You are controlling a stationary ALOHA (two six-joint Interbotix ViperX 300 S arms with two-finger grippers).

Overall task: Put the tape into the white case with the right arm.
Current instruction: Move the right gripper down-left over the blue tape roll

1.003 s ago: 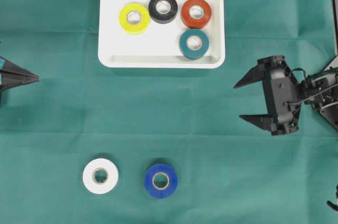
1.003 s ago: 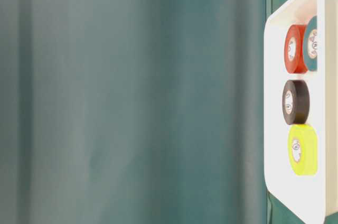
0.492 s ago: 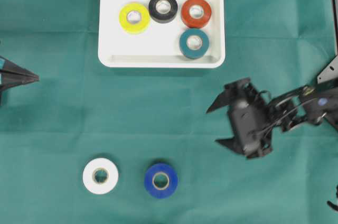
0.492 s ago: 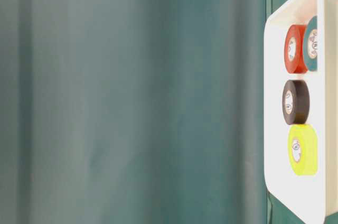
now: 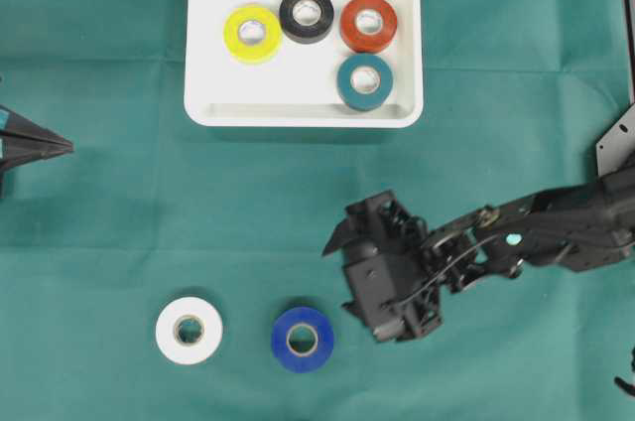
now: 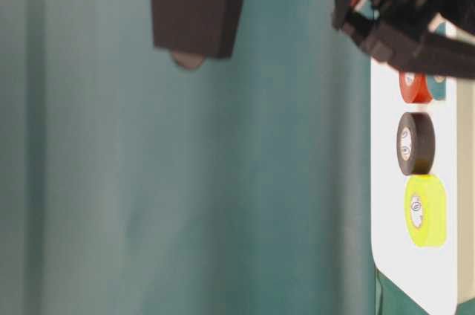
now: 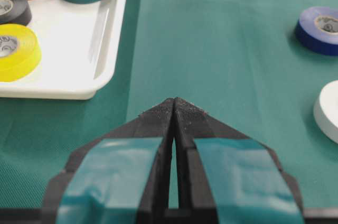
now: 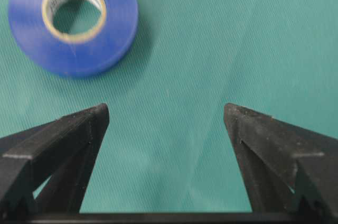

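Green cloth point(image 5: 119, 222) covers the whole table, and on it the white case point(image 5: 203, 44) lies at the far edge. From overhead, 4 rolls are inside it: yellow point(image 5: 252, 34), black point(image 5: 306, 15), red point(image 5: 368, 24) and teal point(image 5: 364, 81). The blue tape point(image 5: 302, 340) and the white tape point(image 5: 189, 331) lie outside on the cloth, well apart from the case. The right gripper point(image 5: 342, 275) hangs just beside the blue roll with its fingers spread and nothing between them, probably so that it can go around the roll. The left gripper point(image 5: 50, 146) rests at the left edge, away from the work.

At table level, the right arm fills the top of the picture as dark blurred shapes, and the case stands at the right with the black and yellow rolls clear.

From the left wrist, its 2 fingers are pressed together, since this arm has no part in the task.

From the right wrist, the blue roll lies ahead and to the left of the open tips, not yet between them, so I judge the reach is not finished.
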